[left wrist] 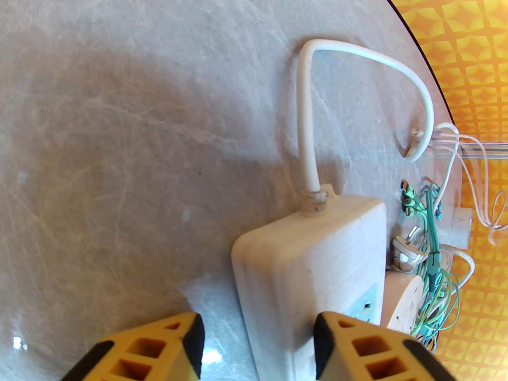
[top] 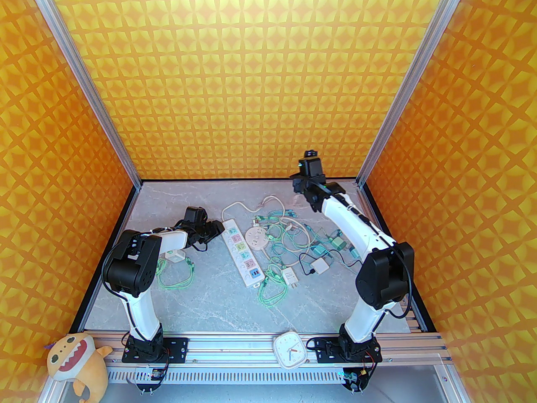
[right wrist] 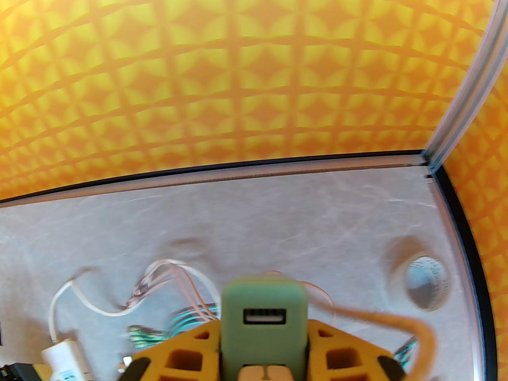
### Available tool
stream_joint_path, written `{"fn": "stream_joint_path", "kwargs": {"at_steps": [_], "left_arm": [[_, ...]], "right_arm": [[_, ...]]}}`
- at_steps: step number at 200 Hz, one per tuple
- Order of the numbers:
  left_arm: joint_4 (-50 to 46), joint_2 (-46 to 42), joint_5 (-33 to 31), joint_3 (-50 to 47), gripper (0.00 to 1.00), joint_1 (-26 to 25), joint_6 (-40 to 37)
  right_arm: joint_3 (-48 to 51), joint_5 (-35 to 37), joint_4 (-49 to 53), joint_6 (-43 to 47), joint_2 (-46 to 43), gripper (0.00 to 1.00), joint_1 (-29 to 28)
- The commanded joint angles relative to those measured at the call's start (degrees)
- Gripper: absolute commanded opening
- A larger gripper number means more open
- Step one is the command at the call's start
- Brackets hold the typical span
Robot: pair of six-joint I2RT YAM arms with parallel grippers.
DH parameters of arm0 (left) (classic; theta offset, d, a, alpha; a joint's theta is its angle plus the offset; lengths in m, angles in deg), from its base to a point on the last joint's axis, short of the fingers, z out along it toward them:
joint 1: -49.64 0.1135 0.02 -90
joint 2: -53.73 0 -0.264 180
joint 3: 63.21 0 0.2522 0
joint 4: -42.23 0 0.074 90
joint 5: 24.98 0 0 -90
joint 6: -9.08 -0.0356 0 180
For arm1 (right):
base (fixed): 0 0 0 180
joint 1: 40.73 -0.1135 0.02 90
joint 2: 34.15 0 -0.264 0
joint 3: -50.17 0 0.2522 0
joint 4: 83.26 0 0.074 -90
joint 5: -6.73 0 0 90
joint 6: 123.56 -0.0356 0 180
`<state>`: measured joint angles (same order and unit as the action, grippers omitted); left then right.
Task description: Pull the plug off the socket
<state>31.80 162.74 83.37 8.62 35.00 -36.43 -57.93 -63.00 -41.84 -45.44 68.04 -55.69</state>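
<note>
green USB plug (right wrist: 264, 292): you have it clamped in the right gripper (right wrist: 264, 365), yellow fingers (right wrist: 186, 357) closed on both its sides. Its USB port faces the wrist camera. It hangs above the far edge of the table (top: 201, 304), toward the far right corner, well apart from the power strip (top: 241, 252). In the top view the right gripper (top: 303, 183) is lifted over that same far edge. A blurred tan cable (right wrist: 397, 324) passes just right of the plug; you cannot tell where it ends.

Left gripper (left wrist: 258, 331): jaws stand apart and hold nothing. It sits low at the far end of the power strip (left wrist: 313, 260), left of the table's centre. One finger (left wrist: 190, 335) is over bare table, the other over the strip's top; you cannot tell whether that one touches. The strip's white cord (left wrist: 305, 133) leaves this end and loops toward the far edge.

The strip lies mid-table, running from the left gripper (top: 216, 227) toward the near edge. A round white socket hub (top: 256, 238) lies just beside it on the right. A tangle of green cables (top: 289, 233) spreads from there toward the right edge. A white adapter (top: 290, 276) lies near the strip's near end.
</note>
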Motion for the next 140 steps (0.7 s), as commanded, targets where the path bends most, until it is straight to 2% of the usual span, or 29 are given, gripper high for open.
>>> {"fn": "stream_joint_path", "kwargs": {"at_steps": [1,69,108,140], "left_arm": [[-1.8,-0.8,-0.2,-1.1,0.51,-0.2,-1.4],[-2.1,-0.9,-0.2,-1.1,0.51,-0.3,-1.6],[-2.3,-0.7,-0.2,-0.9,0.51,-0.2,-1.6],[-2.3,-0.4,-0.1,-0.9,0.51,-0.2,-1.5]], "right_arm": [[-3.2,0.6,0.1,1.7,3.3,0.29,2.0],[-6.4,-2.5,6.9,-2.8,13.3,0.31,8.3],[-3.6,-7.4,7.9,-7.0,15.1,0.31,12.2],[-1.5,-14.2,8.4,-10.5,16.0,0.34,15.6]]}}
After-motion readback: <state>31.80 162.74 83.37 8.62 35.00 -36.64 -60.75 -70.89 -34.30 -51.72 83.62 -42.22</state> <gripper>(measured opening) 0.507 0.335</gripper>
